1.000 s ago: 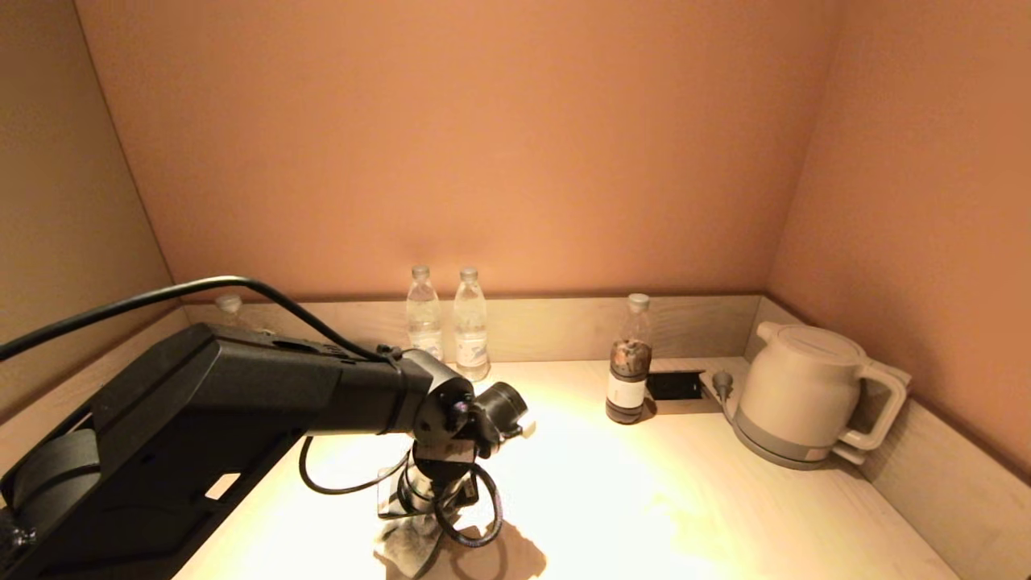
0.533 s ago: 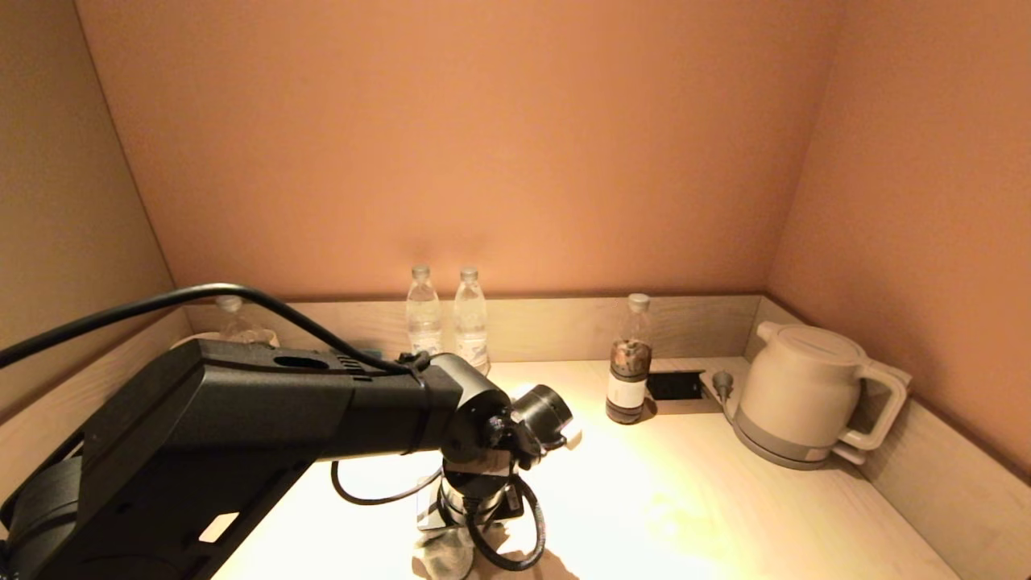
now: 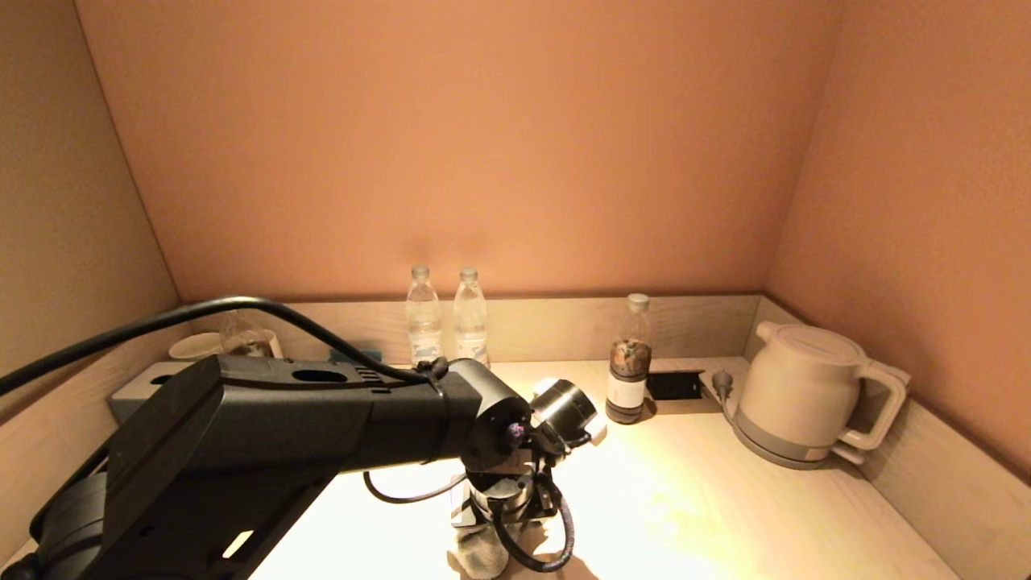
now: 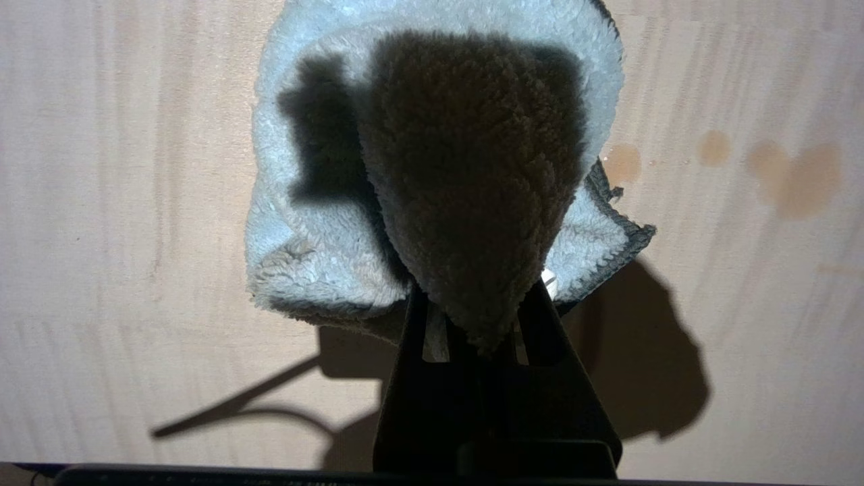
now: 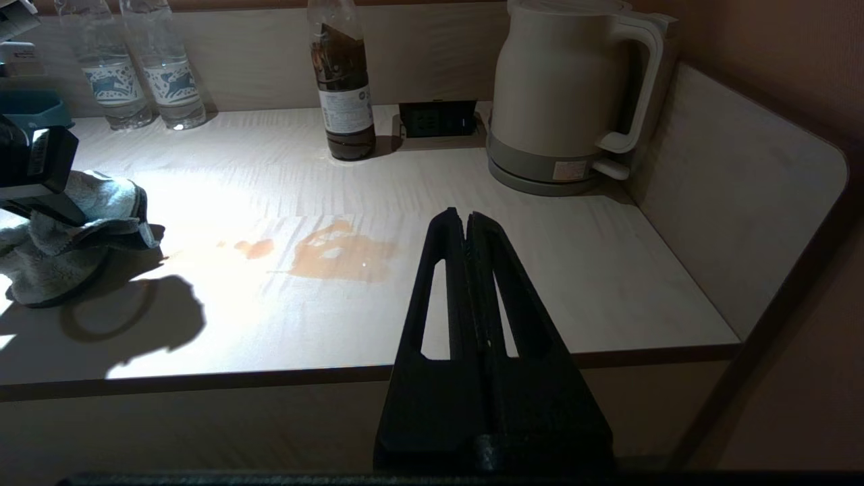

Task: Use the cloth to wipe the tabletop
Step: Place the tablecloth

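Left gripper (image 4: 472, 317) pinching cloth (image 4: 432, 169) between both fingers, pointed down at surface (image 3: 709, 515) near its front edge. Cloth bunched, grey, fluffy, resting on surface under left gripper; also seen at lower centre of head view (image 3: 482, 556) and at left edge of right wrist view (image 5: 61, 236). One fold of cloth raised between the fingers, remainder rumpled beneath it. Brown stains (image 4: 790, 175) on surface just beside cloth, apart from its edge; in right wrist view, small spot (image 5: 255, 248) and larger patch (image 5: 343, 255) lying between cloth and right gripper. Left arm (image 3: 266, 435) extended across left half of head view, cable looped beside wrist. Right gripper (image 5: 468, 223) pressed together, fingers touching along their length, held off the front edge of surface, well apart from cloth; not visible in head view. Two clear bottles (image 3: 447, 322) upright, side by side, against back wall. Dark bottle (image 3: 628, 362) upright to their right, just beside socket (image 3: 675, 385) recessed in surface. Kettle (image 3: 805, 395) on its base in right rear corner, handle toward right wall. Cup (image 3: 193, 346) and a further bottle (image 3: 242, 338) at left rear corner, partly hidden behind left arm. Grey box (image 3: 133, 395) below them, contents not discernible.
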Robot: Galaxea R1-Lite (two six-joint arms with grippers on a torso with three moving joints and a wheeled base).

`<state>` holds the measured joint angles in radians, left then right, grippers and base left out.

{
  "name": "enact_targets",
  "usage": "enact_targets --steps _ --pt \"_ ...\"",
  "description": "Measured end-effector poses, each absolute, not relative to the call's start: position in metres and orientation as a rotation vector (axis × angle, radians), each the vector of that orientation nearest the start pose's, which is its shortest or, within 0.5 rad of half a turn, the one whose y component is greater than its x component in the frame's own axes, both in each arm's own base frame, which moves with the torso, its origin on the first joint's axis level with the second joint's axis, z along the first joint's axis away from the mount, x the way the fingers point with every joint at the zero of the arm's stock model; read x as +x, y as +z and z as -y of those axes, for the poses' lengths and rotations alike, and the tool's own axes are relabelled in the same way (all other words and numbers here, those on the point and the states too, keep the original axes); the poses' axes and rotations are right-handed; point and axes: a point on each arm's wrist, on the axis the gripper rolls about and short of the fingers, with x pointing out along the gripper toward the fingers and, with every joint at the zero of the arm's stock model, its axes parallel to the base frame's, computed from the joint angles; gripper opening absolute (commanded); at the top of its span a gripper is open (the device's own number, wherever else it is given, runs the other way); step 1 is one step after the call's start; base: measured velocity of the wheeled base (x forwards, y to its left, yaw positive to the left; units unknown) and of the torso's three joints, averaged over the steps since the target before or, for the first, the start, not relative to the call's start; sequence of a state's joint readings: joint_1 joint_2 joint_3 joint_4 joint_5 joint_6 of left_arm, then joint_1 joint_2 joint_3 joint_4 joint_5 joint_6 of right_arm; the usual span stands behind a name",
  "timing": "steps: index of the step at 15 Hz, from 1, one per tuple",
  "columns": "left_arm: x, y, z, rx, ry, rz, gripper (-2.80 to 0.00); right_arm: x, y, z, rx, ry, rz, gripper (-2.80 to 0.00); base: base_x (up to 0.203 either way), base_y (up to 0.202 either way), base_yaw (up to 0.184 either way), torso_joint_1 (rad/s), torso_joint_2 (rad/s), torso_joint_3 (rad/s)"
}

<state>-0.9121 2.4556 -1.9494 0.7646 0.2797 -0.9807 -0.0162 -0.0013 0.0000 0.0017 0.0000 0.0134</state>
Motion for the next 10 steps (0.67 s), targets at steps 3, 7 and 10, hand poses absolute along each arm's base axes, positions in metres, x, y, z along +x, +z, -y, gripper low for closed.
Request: enact_targets --steps 3,7,10 --pt "0.278 0.074 0.363 -0.152 -0.045 -1.158 -2.8 -0.023 0.075 0.0 0.013 -0.017 0.0 -2.8 0.0 0.0 0.0 0.0 0.0 0.0" --pt "0.269 0.075 0.374 -0.142 -0.106 -1.146 -2.8 -0.023 0.075 0.0 0.013 -0.017 0.0 -2.8 0.0 0.0 0.0 0.0 0.0 0.0" --pt "0.266 0.077 0.376 -0.139 -0.116 -1.136 -2.8 -0.023 0.075 0.0 0.014 -0.016 0.0 -2.8 0.0 0.0 0.0 0.0 0.0 0.0"
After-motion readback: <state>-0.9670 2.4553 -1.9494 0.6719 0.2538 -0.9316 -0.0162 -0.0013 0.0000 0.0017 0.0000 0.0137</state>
